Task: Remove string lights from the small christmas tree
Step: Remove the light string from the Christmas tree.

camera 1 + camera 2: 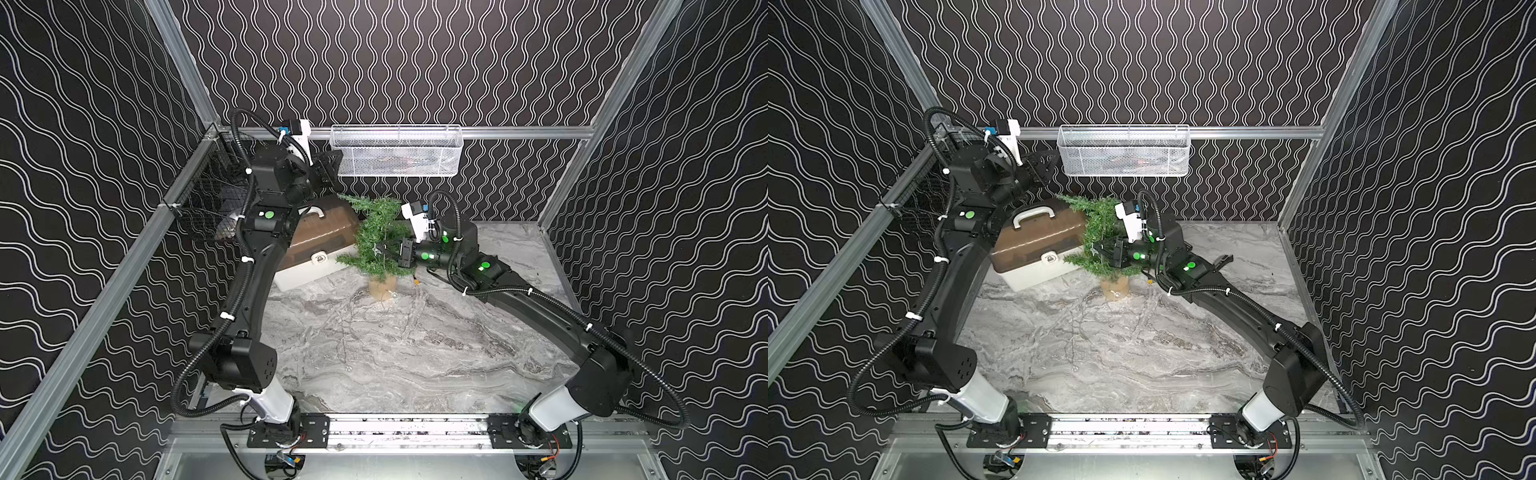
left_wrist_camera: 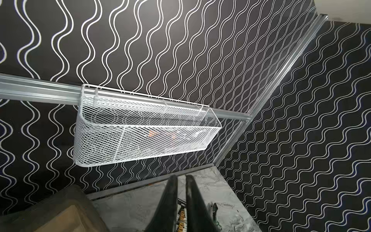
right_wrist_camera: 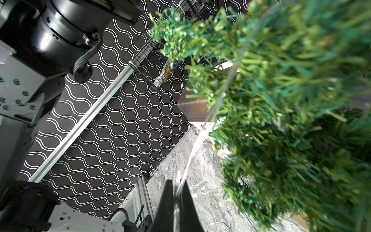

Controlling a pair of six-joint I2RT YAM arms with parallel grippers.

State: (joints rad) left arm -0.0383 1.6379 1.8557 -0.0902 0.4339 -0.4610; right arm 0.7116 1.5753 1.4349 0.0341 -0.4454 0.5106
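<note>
Pincer work falls to the right arm here. The right pincer point(image 3: 176, 186) is pressed together on the string lights point(image 3: 201, 136), a very thin, pale silvery wire that runs from between its black fingers up along the foliage. Just beyond stands the small christmas tree point(image 1: 380, 232), a bushy green artificial cone on a tan burlap-wrapped base, set toward the back of the grey marble-patterned surface point(image 1: 415, 353). In both top views this pincer reaches into the middle branches from the side. More fine wire seems to lie loose on the surface in front of the base, though it is too thin to trace.

I judge the unwinding to be in hand, with one strand caught and the rest apparently on the branches. The next move calls for drawing that strand out and around the cone gently. The wire is flimsy and may snag on needles, and nothing steadies the light tree.

Behind the tree, just beside its foliage, sits a white plastic box with a brown lid and a white handle point(image 1: 316, 245). Farther back, the left pincer point(image 2: 181, 177) hangs raised near the white mesh basket point(image 1: 397, 151) on the rear rail. Its fingers are drawn close together, and nothing shows between them.
</note>
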